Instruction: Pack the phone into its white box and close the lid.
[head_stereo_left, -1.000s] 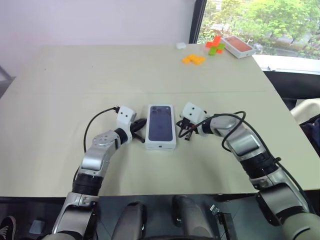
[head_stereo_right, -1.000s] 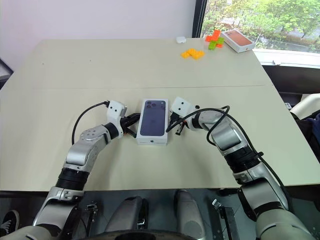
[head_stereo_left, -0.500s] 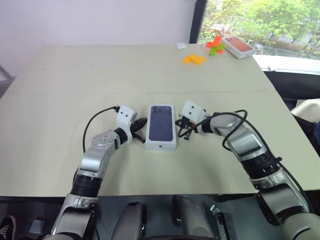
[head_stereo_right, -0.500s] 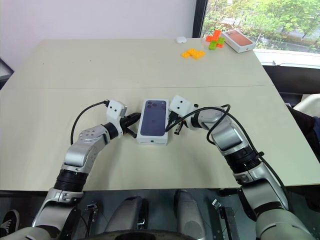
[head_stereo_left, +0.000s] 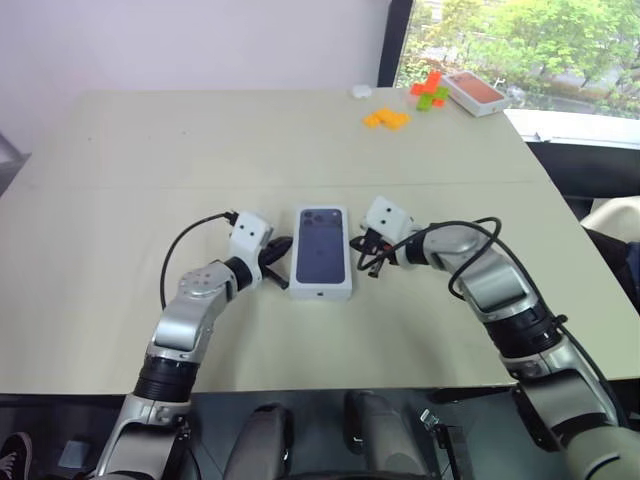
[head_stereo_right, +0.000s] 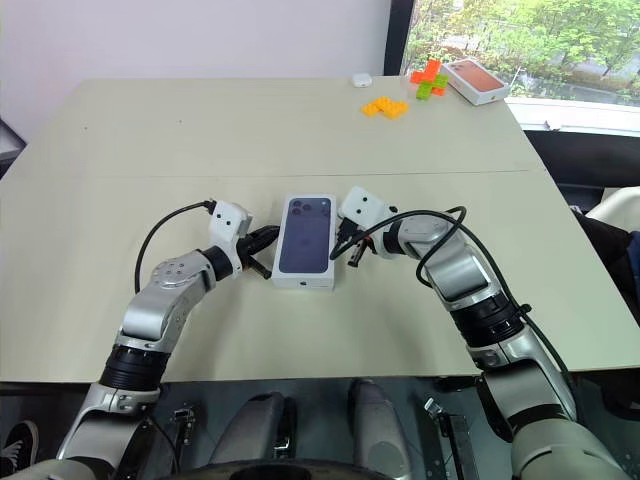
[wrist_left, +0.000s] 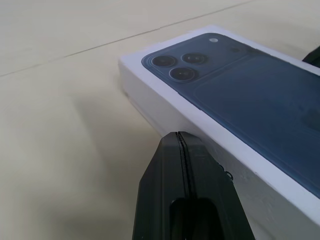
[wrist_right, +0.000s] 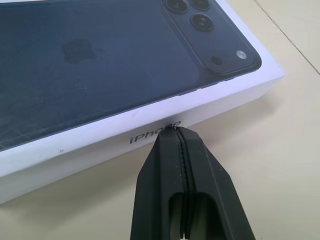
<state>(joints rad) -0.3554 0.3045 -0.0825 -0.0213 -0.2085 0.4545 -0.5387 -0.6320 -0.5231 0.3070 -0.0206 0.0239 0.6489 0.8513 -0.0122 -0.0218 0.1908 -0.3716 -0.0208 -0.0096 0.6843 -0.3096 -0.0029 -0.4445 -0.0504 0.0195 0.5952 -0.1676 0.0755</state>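
Both hands have moved only slightly — both closed hands, left hand (wrist_left: 180, 136) and right hand (wrist_right: 176, 131), flank the lid (head_stereo_left: 321, 246).

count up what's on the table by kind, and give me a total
Closed white phone box, the lid on: 1
Box with orange-red top: 1
Heaps of toy blocks, orange and mixed orange-green: 2
Small white object at the far edge: 1
Total: 5

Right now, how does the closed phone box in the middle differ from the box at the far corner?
The lid shows a dark blue phone picture; the far box has an orange-red top. The first lies between both tools, the second near the colored blocks. Both are flat, rectangular, with white sides.
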